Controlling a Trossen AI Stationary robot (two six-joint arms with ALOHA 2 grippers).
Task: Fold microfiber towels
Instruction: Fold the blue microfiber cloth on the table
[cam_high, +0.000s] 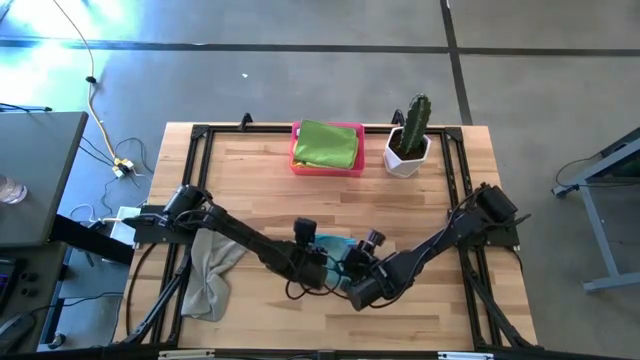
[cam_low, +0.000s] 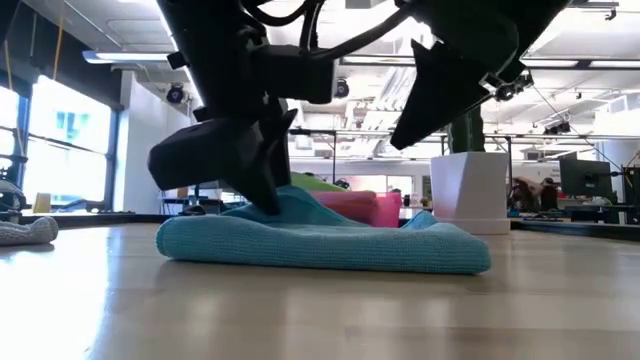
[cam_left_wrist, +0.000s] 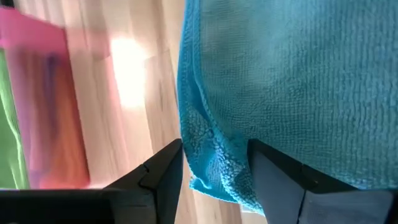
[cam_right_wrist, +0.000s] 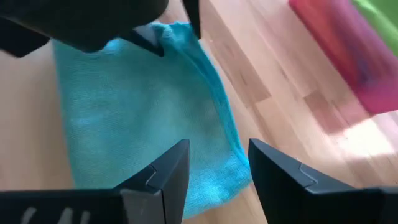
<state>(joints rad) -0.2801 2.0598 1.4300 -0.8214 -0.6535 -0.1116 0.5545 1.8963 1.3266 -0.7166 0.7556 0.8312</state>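
Fingers of the left gripper (cam_left_wrist: 214, 180) stand spread astride the blue towel's (cam_high: 335, 247) corner; the right gripper (cam_right_wrist: 217, 180), also spread, hovers above its opposite edge.

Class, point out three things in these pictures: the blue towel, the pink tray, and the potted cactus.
Blue towel (cam_low: 330, 245): low view, front folded edge.
Pink tray (cam_high: 326, 168): high view, near rim.
Potted cactus (cam_high: 406, 155): high view, white pot.

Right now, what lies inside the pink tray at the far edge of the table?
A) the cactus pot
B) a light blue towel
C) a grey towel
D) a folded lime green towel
D: the high view shows a lime green towel folded inside the pink tray; the light blue towel lies between the two claws, the grey towel by the left arm, and the cactus pot beside the tray.
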